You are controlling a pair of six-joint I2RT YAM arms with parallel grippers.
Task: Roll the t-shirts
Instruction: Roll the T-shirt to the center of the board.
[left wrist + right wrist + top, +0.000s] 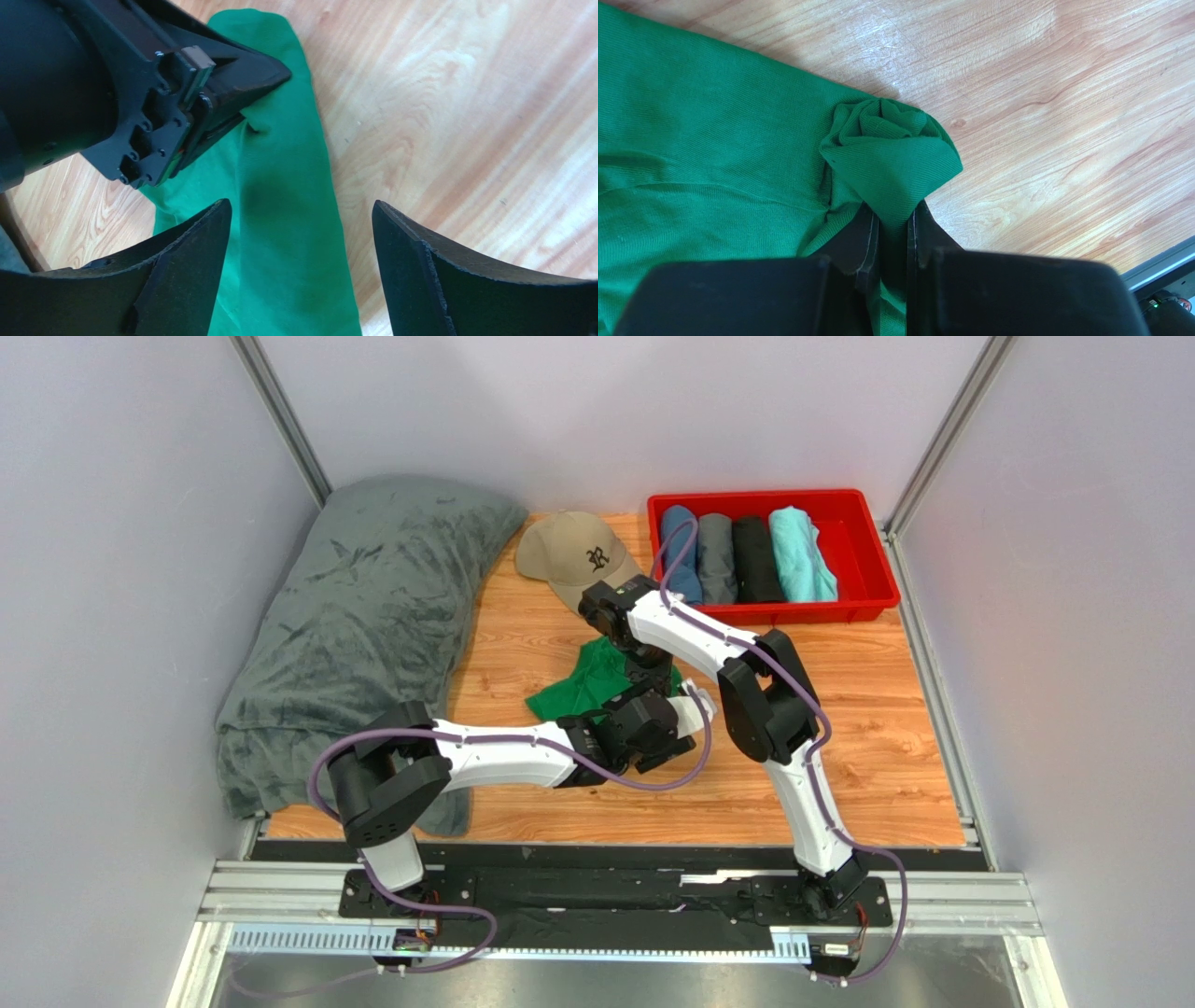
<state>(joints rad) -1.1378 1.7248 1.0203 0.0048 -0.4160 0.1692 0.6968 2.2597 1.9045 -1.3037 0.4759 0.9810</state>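
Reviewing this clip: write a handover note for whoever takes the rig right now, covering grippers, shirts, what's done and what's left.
Right gripper: shut on a bunched, coiled end of the green tee.
Left gripper: open, one finger on either side of the green tee's folded strip, gripping nothing.
Green tee: on the table between the arms. Only a small coil shows at the right gripper's end, and the rest lies flat.
Done: blue tee, grey tee, black tee and aqua tee are rolled, side by side in the red tray.
Left: finish rolling the green tee. It probably then goes in the tray.
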